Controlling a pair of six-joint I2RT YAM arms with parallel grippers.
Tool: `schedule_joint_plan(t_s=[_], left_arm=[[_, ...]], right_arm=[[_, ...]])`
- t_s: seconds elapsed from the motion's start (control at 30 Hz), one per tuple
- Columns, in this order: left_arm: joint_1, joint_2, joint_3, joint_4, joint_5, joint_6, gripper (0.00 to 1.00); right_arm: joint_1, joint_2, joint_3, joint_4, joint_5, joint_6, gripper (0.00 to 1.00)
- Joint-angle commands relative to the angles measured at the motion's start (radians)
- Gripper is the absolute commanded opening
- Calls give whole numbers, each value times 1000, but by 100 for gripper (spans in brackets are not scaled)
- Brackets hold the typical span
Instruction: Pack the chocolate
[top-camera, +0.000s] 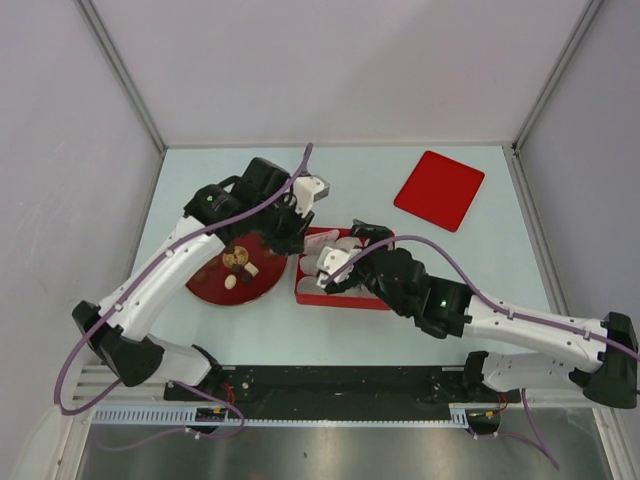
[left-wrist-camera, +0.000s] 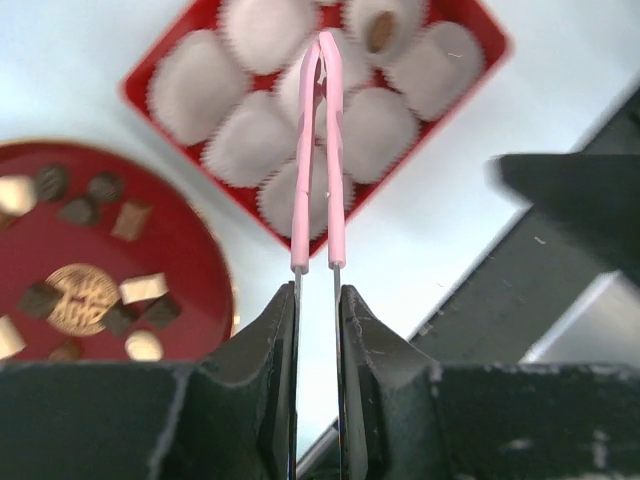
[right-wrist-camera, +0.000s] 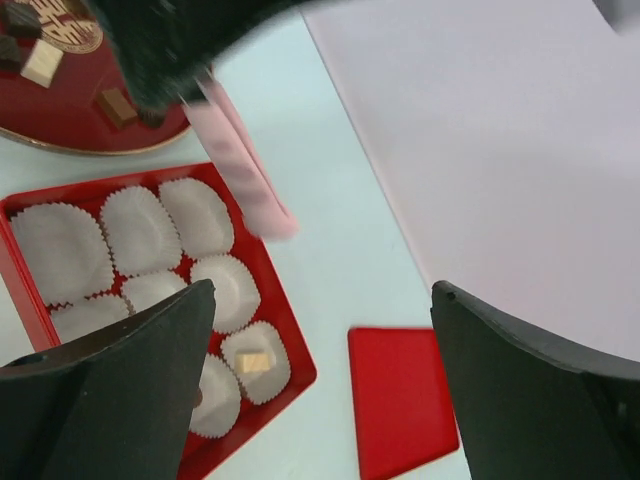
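The tongs are pinched by the left gripper near the box. The right gripper is spread wide, with nothing held in it. Most chocolate is seen on the plate, and two pieces are seen in cups in the box.

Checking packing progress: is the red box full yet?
Nearly empty: in the red box, one paper cup holds a tan chocolate and another a dark brown one; the other visible cups are bare.

Bright even light; faint shadows; tongs blurred close-up.
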Motion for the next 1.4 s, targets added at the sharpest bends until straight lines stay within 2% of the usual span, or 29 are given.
schedule_joint_plan(t_s=[0.0, 0.1, 0.3, 0.43, 0.5, 0.67, 0.93, 1.37], left_arm=[[19, -88, -91, 128, -209, -94, 1], [43, -117, -172, 181, -310, -166, 4], [146, -192, -343, 273, -422, -286, 5], [200, -238, -427, 303, -473, -321, 7], [229, -254, -460, 306, -488, -344, 7], [324, -269, -527, 320, -490, -383, 8], [439, -208, -558, 349, -461, -374, 16], [501, -77, -570, 425, -467, -366, 27]], right_arm=[[-83, -72, 9, -101, -18, 175, 94], [-163, -101, 9, -167, -29, 277, 96], [-356, -164, 9, -308, -100, 549, 97], [-565, -183, 9, -404, -169, 733, 99], [-622, -192, 3, -426, -195, 805, 100], [-778, -226, -41, -424, -317, 883, 100], [-798, -244, -69, -391, -353, 900, 100], [-756, -259, -89, -365, -305, 868, 100]])
